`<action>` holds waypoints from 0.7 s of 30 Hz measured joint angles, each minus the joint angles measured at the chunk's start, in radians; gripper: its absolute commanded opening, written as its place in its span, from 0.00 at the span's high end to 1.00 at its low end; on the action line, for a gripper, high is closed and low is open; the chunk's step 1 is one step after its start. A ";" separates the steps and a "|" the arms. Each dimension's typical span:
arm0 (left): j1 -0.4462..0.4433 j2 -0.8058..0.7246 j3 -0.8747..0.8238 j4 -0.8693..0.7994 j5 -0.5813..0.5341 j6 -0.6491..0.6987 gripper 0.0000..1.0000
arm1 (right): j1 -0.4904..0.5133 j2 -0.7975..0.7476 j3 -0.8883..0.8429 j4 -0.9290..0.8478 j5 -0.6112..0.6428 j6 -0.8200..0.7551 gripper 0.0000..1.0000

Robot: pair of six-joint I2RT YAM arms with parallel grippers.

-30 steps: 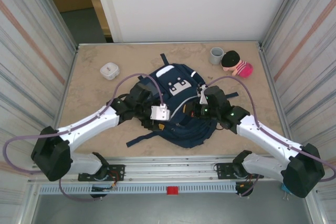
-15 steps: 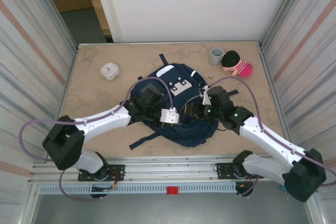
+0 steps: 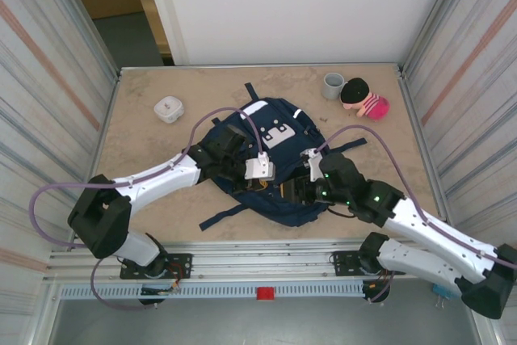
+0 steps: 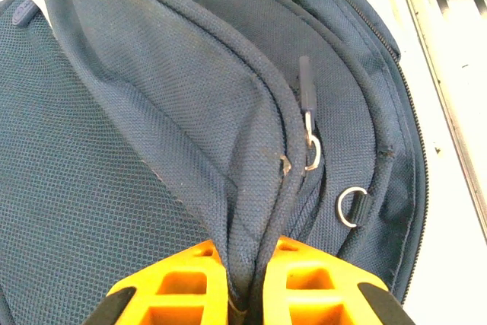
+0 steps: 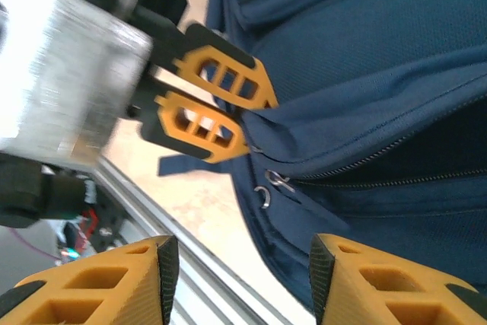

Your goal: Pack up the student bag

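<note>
Packing is judged to be at an early stage. The student bag [image 3: 283, 204] is seen lying flat mid-table, slightly toward the near edge of the table [image 3: 145, 191], white patch up. A fold of its navy fabric beside a zip is pinched tightly in the left hand [image 4: 247, 256], with a dark zip pull [image 4: 307, 93] and a metal ring [image 4: 350, 205] just beyond the fingers. Whether any compartment is open cannot be told. The right hand [image 5: 240, 253] is held half spread by the bag's near side, with nothing gripped. Outside the bag, a white container [image 3: 168, 108] is seen toward the far left corner, and a grey cup [image 3: 333, 85] and plush toy [image 3: 363, 98] close together near the far right corner. If these are meant for the bag, opening and loading are judged left to do.
</note>
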 measured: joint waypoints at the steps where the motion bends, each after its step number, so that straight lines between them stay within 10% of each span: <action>1: 0.001 0.000 0.001 -0.002 0.005 -0.001 0.94 | 0.004 0.022 0.000 -0.001 0.006 -0.013 0.47; 10: 0.005 0.001 0.001 -0.001 0.020 -0.015 0.94 | 0.009 0.166 0.013 0.006 0.079 -0.155 0.43; 21: 0.005 0.002 0.002 0.000 0.038 -0.023 0.94 | 0.015 0.241 0.048 0.019 0.075 -0.217 0.86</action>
